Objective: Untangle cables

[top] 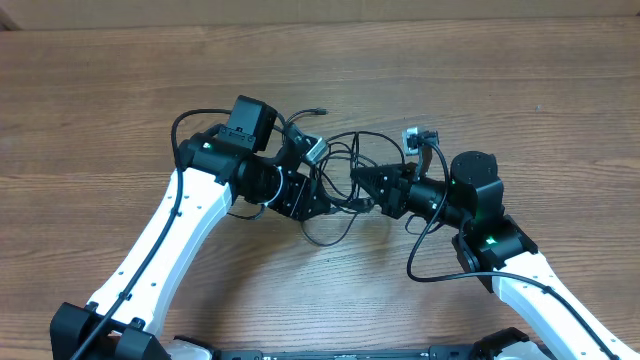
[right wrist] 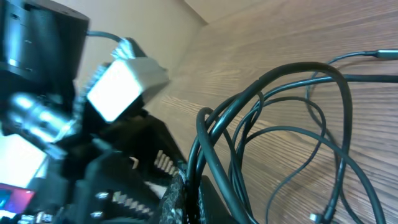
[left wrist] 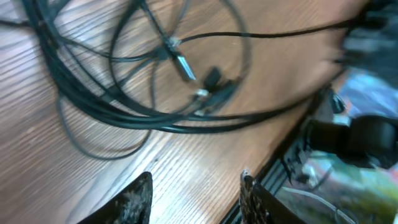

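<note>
The cables (top: pixel 343 152) are thin black cords in loose, crossing loops on the wooden table between my two grippers. In the left wrist view the cables (left wrist: pixel 155 118) lie ahead of the jaws, with a silver plug tip (left wrist: pixel 186 67) among them. My left gripper (top: pixel 335 208) (left wrist: pixel 194 194) is open and empty, its fingers over bare wood just short of the loops. My right gripper (top: pixel 358 181) (right wrist: pixel 194 190) is shut on a few strands of the cables (right wrist: pixel 280 106), which rise out of the jaws and spread in loops over the table.
One cable end with a plug (top: pixel 320 112) reaches toward the back of the table. The table's front edge (left wrist: pixel 280 149) lies to the right of the left jaws. The left arm's wrist (right wrist: pixel 118 87) stands close in front of the right gripper.
</note>
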### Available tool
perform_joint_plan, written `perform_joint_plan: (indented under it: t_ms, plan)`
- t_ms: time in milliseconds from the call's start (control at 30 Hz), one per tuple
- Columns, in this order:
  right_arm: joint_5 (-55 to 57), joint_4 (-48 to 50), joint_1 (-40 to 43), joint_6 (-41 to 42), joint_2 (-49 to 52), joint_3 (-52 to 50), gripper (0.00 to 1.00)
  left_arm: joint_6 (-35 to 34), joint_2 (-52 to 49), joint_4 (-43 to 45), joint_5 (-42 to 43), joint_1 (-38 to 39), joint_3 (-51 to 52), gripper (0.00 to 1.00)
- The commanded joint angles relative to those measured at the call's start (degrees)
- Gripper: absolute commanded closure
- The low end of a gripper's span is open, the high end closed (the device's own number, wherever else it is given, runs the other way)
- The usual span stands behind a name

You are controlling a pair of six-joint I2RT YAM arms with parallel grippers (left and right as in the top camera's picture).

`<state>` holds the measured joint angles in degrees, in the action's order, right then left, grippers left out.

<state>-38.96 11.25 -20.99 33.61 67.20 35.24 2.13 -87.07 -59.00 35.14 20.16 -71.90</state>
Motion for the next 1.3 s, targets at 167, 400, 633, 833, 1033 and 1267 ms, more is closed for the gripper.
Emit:
perform_joint_plan:
  t_ms: [167,400,633,833,1033,1267]
  plan:
    - [-1.9,0.9,0.1,2.3,0.1,0.5,0.96,-16.3,0.2,6.7,-4.5,0.1,3.2,0.54]
    - [-2.3,0.7,0.1,2.2,0.1,0.5,0.96,-25.1,0.2,10.4,-8.3,0.1,3.7,0.56]
    - [-2.3,0.5,0.1,2.2,0.1,0.5,0.96,-28.0,0.2,10.4,-8.6,0.2,3.9,0.6]
    - [-2.3,0.4,0.1,2.2,0.1,0.5,0.96,-29.0,0.2,10.4,-8.6,0.2,4.0,0.64]
    - [-2.3,0.4,0.1,2.2,0.1,0.5,0.96,-29.1,0.2,10.4,-9.3,0.2,4.4,0.65]
    - [-2.3,0.4,0.1,2.2,0.1,0.5,0.96,-29.2,0.2,11.2,-10.3,1.5,5.2,0.65]
